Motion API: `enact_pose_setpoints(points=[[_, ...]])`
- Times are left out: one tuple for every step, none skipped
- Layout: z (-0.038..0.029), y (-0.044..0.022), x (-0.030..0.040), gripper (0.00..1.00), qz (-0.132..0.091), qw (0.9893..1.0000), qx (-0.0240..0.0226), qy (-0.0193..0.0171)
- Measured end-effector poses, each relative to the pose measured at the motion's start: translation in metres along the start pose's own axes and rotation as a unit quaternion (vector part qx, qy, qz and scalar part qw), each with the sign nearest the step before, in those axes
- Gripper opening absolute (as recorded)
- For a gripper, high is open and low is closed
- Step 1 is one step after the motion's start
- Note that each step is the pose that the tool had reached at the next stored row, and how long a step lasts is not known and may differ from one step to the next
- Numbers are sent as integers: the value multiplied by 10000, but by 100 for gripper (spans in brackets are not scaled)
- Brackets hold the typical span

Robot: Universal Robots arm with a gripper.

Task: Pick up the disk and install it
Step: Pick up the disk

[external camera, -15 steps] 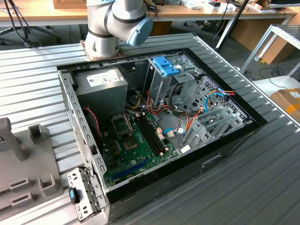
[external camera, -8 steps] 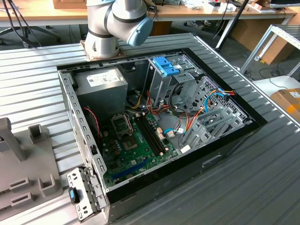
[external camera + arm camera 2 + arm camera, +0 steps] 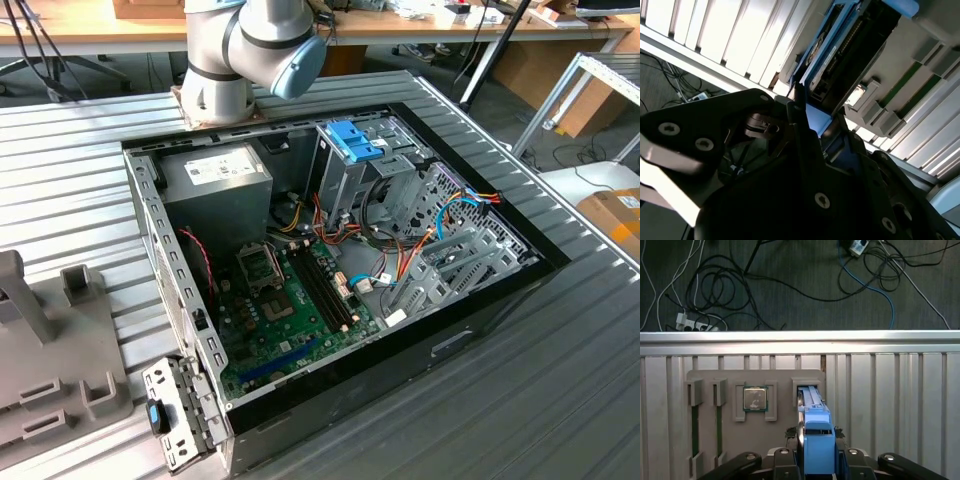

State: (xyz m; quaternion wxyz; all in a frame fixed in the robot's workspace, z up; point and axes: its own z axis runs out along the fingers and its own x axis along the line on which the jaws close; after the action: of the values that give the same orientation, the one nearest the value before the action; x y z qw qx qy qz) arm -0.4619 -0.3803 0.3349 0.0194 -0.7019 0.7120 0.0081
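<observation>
In the exterior view, the robot arm (image 3: pixel 245 50) rises behind an open computer case (image 3: pixel 450 345) lying on a ribbed metal bench (image 3: pixel 560 400). A blue clip (image 3: pixel 352 140) tops the case's grey drive cage, and a grey fixture (image 3: pixel 40 340) sits at the exterior view's left. The first wrist view looks down on that fixture (image 3: pixel 780 377), where the disk (image 3: pixel 817 425) is held on edge above a slot beside a processor chip (image 3: pixel 755 399) and 2 green memory sticks (image 3: pixel 694 430), with loose cables (image 3: pixel 730 285) on the floor beyond the bench edge. The claw (image 3: pixel 817 440) sits astride the disk's blue-railed end, close on both sides, and has clamped down on it. The second wrist view adds a low side-on look at the disk (image 3: pixel 850 45), showing its black flank and blue rail rising above the fixture (image 3: pixel 875 110), with the claw (image 3: pixel 820 117) at its near end. The disk looks rigid and fairly dense, likely sensitive to knocks. Its smooth plastic rails could slip, so the 2 flat sides near the blue tab appear the safest hold. The exterior view supplies the case and cage, while the wrist views supply the disk held above its slot.
</observation>
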Motion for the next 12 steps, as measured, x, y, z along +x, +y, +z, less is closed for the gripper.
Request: enact_pose_setpoints(points=[[-45, -1, -2, 36, 0, 10000, 1, 0], [-81, -1, -3, 36, 0, 10000, 1, 0], [-126, -2, -5, 36, 0, 10000, 1, -1], [-166, -3, -6, 36, 0, 10000, 2, -1], [-205, -3, -8, 36, 0, 10000, 2, -1], [-267, -4, -10, 36, 0, 10000, 2, 0], [-335, -6, -13, 36, 0, 10000, 3, -1], [-372, -6, -14, 36, 0, 10000, 3, 0], [-420, -6, -16, 36, 0, 10000, 3, -1], [-460, -7, -18, 36, 0, 10000, 3, 0], [-499, -8, -19, 36, 0, 10000, 4, -1], [-573, -9, -22, 36, 0, 10000, 5, -1]])
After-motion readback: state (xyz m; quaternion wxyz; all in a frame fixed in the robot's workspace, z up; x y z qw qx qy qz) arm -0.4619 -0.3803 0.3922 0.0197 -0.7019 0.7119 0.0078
